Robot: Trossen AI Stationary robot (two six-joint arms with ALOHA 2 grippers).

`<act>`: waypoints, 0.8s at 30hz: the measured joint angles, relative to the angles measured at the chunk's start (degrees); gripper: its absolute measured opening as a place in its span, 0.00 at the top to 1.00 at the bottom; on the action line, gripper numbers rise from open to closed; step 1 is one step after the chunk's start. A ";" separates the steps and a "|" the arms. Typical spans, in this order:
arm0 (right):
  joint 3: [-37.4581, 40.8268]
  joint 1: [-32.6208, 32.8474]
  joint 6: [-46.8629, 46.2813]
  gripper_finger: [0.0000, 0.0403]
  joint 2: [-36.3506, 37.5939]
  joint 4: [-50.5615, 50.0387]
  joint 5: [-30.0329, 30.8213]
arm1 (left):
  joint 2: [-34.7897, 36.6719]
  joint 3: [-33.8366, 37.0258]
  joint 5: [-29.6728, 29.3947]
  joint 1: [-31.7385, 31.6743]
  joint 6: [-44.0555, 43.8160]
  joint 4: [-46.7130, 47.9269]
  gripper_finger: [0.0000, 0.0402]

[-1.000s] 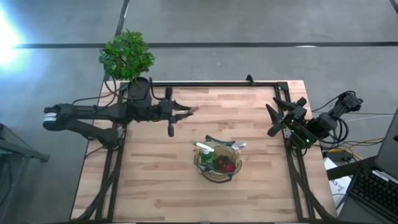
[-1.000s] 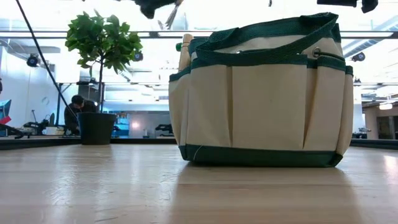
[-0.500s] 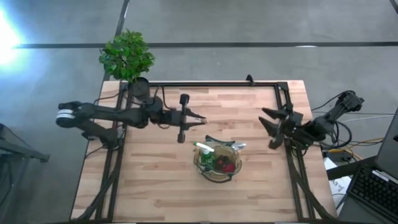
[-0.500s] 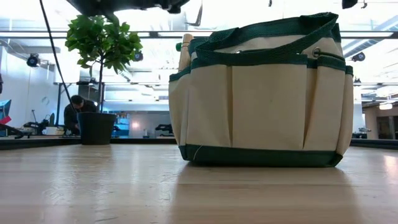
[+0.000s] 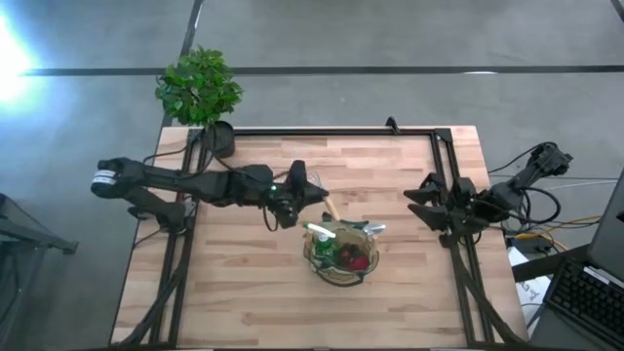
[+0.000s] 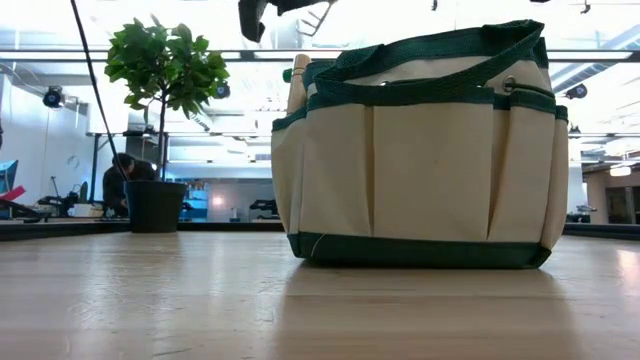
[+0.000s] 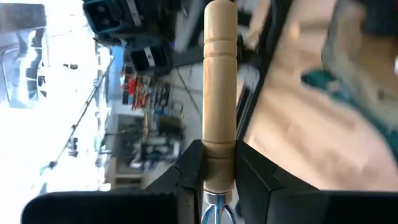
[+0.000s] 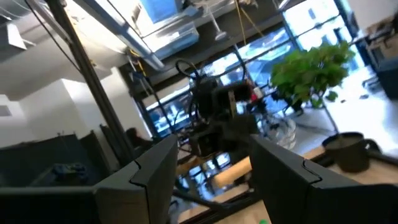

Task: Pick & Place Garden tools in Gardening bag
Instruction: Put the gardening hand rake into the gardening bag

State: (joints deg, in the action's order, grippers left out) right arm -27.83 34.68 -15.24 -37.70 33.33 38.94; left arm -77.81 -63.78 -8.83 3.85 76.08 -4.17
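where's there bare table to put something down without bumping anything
Free: the whole near strip of the table in front of the gardening bag, and the far right corner. Crowded: beside the bag, where the left hand holds a wooden-handled tool, and the right edge by the right hand.

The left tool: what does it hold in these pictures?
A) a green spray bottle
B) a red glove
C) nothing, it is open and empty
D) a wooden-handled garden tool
D: in the left wrist view the left tool is closed around the base of a wooden-handled garden tool, its pale handle sticking out past the fingers.
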 joint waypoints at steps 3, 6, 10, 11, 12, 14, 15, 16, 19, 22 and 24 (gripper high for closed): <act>0.00 -0.37 -3.15 0.53 -1.99 -0.13 -0.19 | -1.33 -3.40 -4.10 1.54 6.38 3.76 0.84; 0.02 -1.16 -5.64 0.53 -4.05 -0.16 -0.47 | -3.42 -7.20 -6.85 3.15 11.70 7.48 0.84; 0.02 -3.16 -8.62 0.53 -6.44 -0.14 -3.17 | -7.30 -12.20 -13.81 5.66 19.55 10.71 0.84; 0.04 -3.82 -9.63 0.53 -6.98 -0.14 -4.03 | -8.35 -13.22 -15.61 6.20 21.43 10.76 0.84; 0.04 -4.56 -10.53 0.53 -7.43 -0.12 -4.84 | -9.28 -14.18 -17.22 6.60 23.31 10.88 0.84; 0.07 -6.01 -11.36 0.53 -8.22 -0.17 -6.91 | -11.02 -16.15 -20.26 7.18 26.48 10.73 0.84; 0.07 -6.75 -11.40 0.53 -8.70 -0.17 -7.75 | -11.73 -16.88 -22.15 7.37 28.14 10.74 0.84; 0.07 -7.38 -11.50 0.53 -9.11 -0.41 -8.29 | -12.36 -17.55 -23.96 7.53 29.98 10.78 0.84; 0.07 -9.36 -12.86 0.53 -9.82 -3.48 -9.58 | -13.60 -18.56 -26.93 8.14 35.41 10.75 0.84; 0.09 -11.79 -14.71 0.53 -10.01 -6.00 -11.65 | -13.92 -18.71 -26.67 9.49 39.30 10.74 0.84; 0.09 -13.75 -15.64 0.53 -10.32 -6.03 -15.60 | -13.93 -18.72 -26.51 10.51 40.60 10.43 0.84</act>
State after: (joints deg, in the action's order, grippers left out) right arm -27.75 20.92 -30.87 -48.02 27.30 23.34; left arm -91.75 -82.50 -35.35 14.35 116.68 6.26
